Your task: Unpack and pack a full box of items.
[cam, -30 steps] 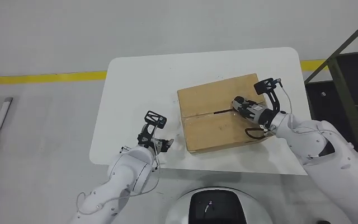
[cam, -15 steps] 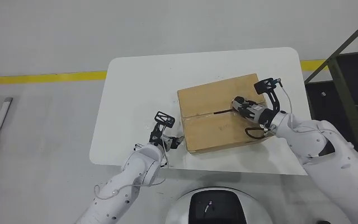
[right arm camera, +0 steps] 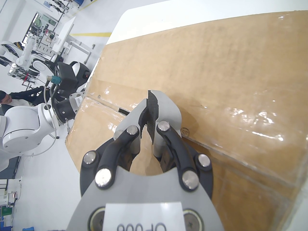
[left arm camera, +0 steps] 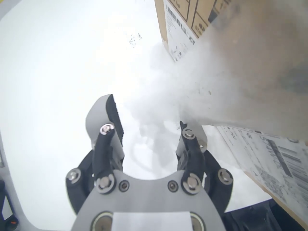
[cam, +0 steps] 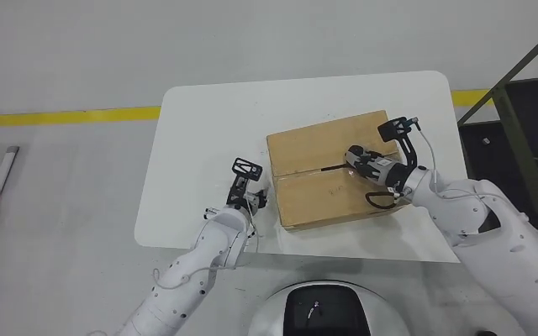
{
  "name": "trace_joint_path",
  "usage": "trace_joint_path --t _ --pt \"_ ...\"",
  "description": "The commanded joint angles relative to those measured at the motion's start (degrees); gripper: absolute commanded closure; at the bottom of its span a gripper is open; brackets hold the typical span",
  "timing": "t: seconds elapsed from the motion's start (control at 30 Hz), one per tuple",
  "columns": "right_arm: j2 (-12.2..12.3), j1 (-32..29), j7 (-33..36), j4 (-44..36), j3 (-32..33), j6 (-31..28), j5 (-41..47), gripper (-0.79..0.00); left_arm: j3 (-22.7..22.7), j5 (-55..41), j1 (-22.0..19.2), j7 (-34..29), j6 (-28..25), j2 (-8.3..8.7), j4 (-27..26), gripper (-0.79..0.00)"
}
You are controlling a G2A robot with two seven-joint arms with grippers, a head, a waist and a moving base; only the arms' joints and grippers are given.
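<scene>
A closed brown cardboard box [cam: 328, 168] with a taped centre seam lies on the white table [cam: 210, 126]. My left gripper [cam: 254, 200] is low at the box's near left corner. In the left wrist view it [left arm camera: 149, 121] is open, with one finger right beside the labelled box side [left arm camera: 192, 13] and bare table between the fingers. My right gripper [cam: 351, 158] rests over the top of the box at its seam. In the right wrist view it [right arm camera: 150, 105] is shut with nothing between its pads, its tips pointing at an angle across the taped seam [right arm camera: 125, 111].
The box takes up the right half of the table; the left half is bare white surface. A dark metal rack [cam: 504, 109] stands past the table's right edge. A yellow line [cam: 76, 116] runs across the floor behind.
My left arm has swung right and forward, bringing its gripper from the table's front edge up to the box's corner. The right gripper has shifted only slightly on the box top.
</scene>
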Motion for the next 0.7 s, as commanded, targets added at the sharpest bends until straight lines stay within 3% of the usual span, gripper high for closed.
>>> trace_joint_path --t 0.0,0.67 --pt "0.0 0.0 0.0 0.1 0.0 0.0 0.1 0.000 -0.5 0.6 0.4 0.0 0.2 -0.14 -0.1 0.000" --pt "-0.4 0.3 0.7 0.6 0.2 0.2 0.3 0.000 -6.9 9.2 5.7 -3.4 2.8 -0.76 -6.9 0.000"
